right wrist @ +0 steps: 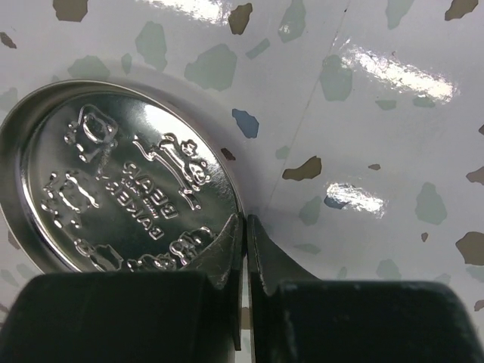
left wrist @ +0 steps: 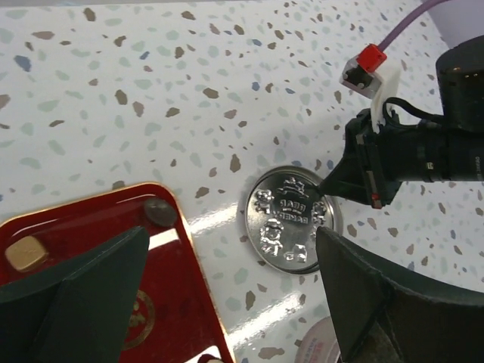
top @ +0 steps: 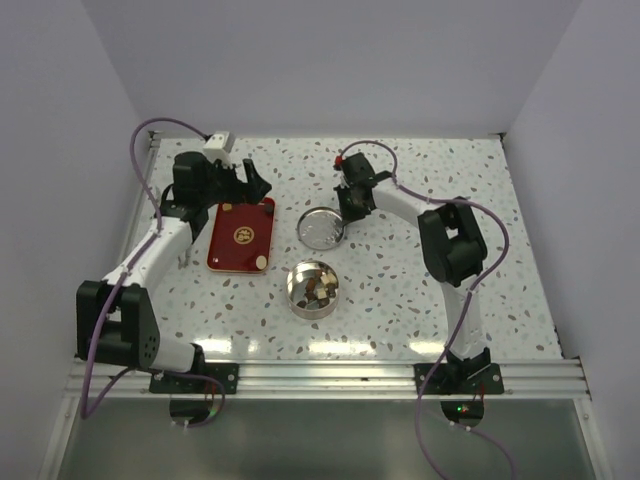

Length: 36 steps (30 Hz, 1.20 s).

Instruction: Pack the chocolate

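Several dark and cream chocolate chunks lie in the open round tin (top: 313, 289). A cream chunk (left wrist: 26, 252) and a dark chunk (left wrist: 160, 212) lie on the red tray (left wrist: 91, 227); another cream chunk (top: 260, 262) sits at the tray's near right corner. The embossed silver lid (top: 322, 228) lies on the table between the tray and my right arm. My right gripper (right wrist: 245, 219) is shut on the lid's rim (right wrist: 121, 181), one finger inside and one outside. My left gripper (left wrist: 233, 234) is open and empty above the tray's far end (top: 250, 185).
The red tray (top: 240, 235) lies left of the lid, and the tin stands in front of both. A white block (top: 219, 142) sits on my left gripper. White walls close the table on the left, right and back.
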### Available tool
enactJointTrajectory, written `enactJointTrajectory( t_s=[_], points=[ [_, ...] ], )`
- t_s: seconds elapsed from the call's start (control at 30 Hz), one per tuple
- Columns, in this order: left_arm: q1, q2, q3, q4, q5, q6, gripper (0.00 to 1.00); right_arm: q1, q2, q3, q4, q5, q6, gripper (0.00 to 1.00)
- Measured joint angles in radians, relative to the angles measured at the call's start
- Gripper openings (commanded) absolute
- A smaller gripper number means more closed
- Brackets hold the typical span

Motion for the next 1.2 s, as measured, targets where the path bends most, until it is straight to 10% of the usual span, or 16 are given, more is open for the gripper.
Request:
enactJointTrajectory(
  t_s=[1.03, 1.2],
  points=[
    [-0.133, 0.202, -0.053, 0.399, 0.233, -0.262, 0.95, 0.0, -0.355, 0.01, -0.021, -0.029, 0.0, 0.0],
    [-0.158, 0.241, -0.067, 0.513, 0.298, -0.345, 0.78, 0.0, -0.355, -0.006, -0.015, -0.046, 0.002, 0.0]
  ],
)
